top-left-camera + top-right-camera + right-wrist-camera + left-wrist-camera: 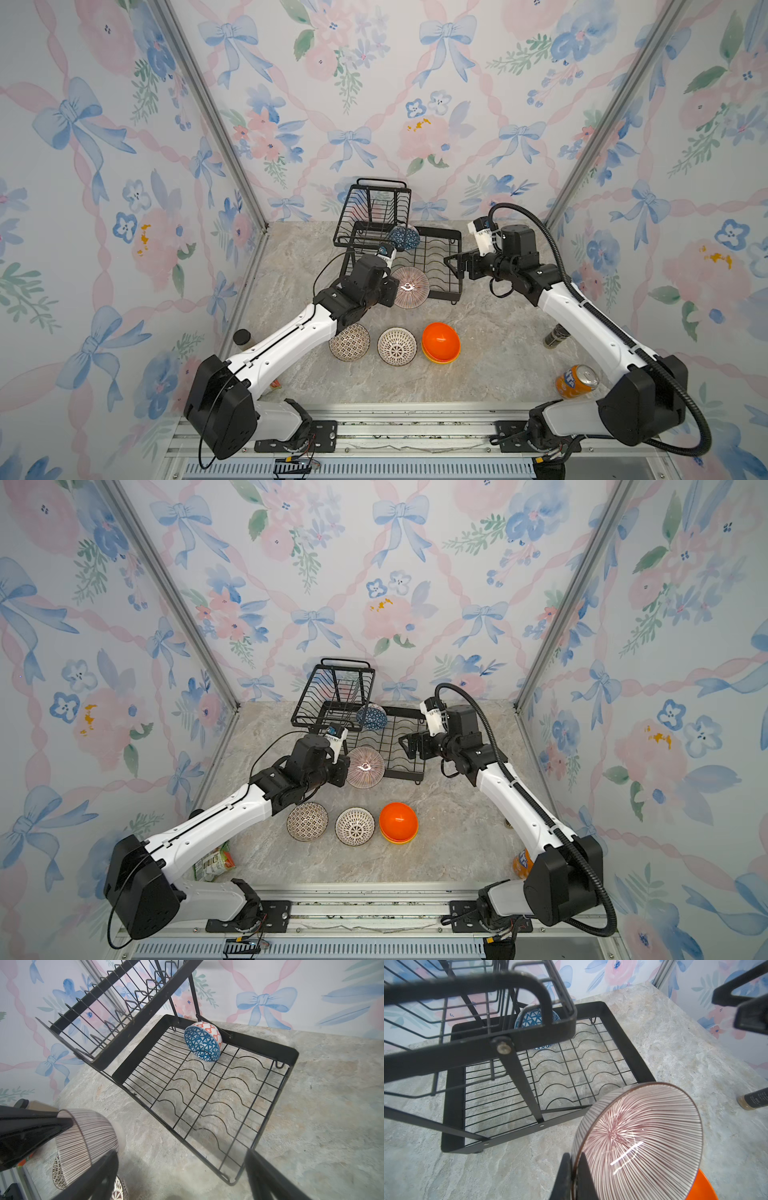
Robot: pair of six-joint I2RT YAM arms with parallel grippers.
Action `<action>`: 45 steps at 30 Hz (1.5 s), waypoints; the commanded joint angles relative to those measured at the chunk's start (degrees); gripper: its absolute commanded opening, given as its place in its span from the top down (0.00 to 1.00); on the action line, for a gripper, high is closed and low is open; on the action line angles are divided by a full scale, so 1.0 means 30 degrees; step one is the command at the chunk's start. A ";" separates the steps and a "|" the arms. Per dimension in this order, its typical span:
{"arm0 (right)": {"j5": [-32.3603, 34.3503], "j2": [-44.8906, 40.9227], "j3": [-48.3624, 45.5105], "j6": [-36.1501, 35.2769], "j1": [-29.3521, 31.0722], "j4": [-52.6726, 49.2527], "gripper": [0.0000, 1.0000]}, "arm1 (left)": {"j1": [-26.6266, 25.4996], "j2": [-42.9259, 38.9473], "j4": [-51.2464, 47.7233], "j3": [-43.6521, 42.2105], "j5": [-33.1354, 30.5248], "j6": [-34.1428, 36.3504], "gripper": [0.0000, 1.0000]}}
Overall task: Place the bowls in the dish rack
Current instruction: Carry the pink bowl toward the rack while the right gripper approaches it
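Gripping the pink striped bowl [639, 1142] by its rim, the left tool [572, 1159] is pinched closed on it and carries the bowl tilted on edge at the front edge of the dish rack [629, 1043]. The right tool [452, 266] stands wide open and empty beside the rack. The blue bowl [202, 1044] sits on edge at the back of the base. Recommended: keep the bowl on edge, clear the raised basket, and seat it in a free wavy slot before releasing.
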 commanded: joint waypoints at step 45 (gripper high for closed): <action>-0.0410 0.3532 0.1027 0.2908 0.3311 0.0520 0.31 | 0.0226 0.1707 0.4470 0.1131 0.0820 0.1254 1.00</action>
